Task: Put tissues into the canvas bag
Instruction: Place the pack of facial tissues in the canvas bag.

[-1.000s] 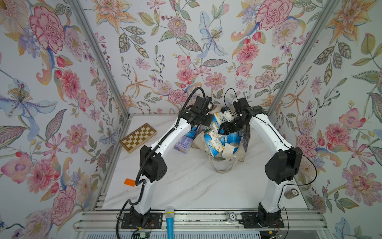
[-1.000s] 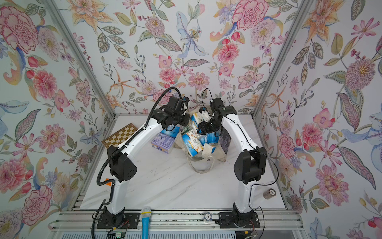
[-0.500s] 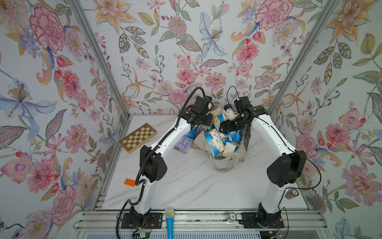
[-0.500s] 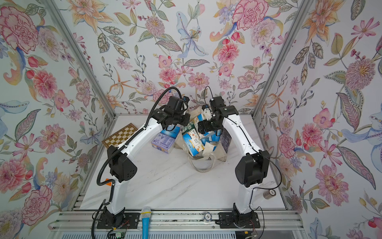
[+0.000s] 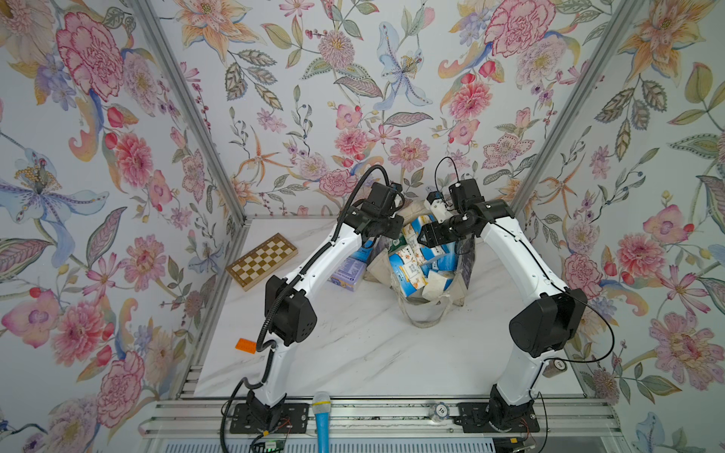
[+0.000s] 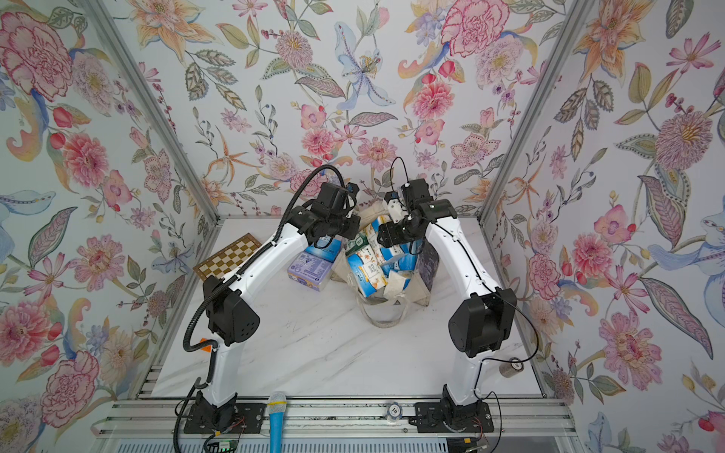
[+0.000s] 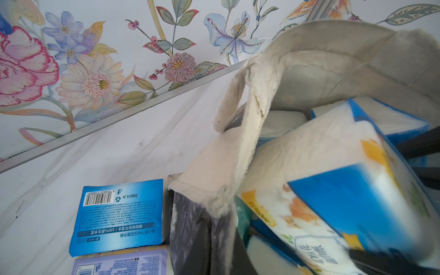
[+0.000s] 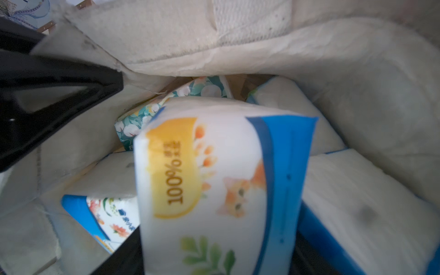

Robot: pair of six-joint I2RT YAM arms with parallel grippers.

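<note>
The cream canvas bag (image 5: 374, 270) stands open at the back of the table, several tissues packs (image 5: 408, 266) piled inside. My left gripper (image 5: 392, 235) is shut on the bag's left rim; in the left wrist view its dark fingers (image 7: 190, 226) pinch the cloth edge (image 7: 321, 59). My right gripper (image 5: 425, 237) hangs over the bag's mouth, and a cat-printed blue-and-white pack (image 8: 214, 178) fills the gap between its jaws, blurred. A blue pack (image 5: 363, 253) and a lavender pack (image 5: 345, 270) lie on the table just left of the bag.
A wooden chessboard (image 5: 262, 261) lies at the back left by the wall. An orange tag (image 5: 246, 346) sits at the table's left edge and a small roll (image 5: 555, 366) at the right edge. A blue microphone (image 5: 321, 419) stands on the front rail.
The right arm's elbow has swung outward to the right while its gripper stayed over the bag's mouth with the pack. The left arm has kept its hold on the rim.
</note>
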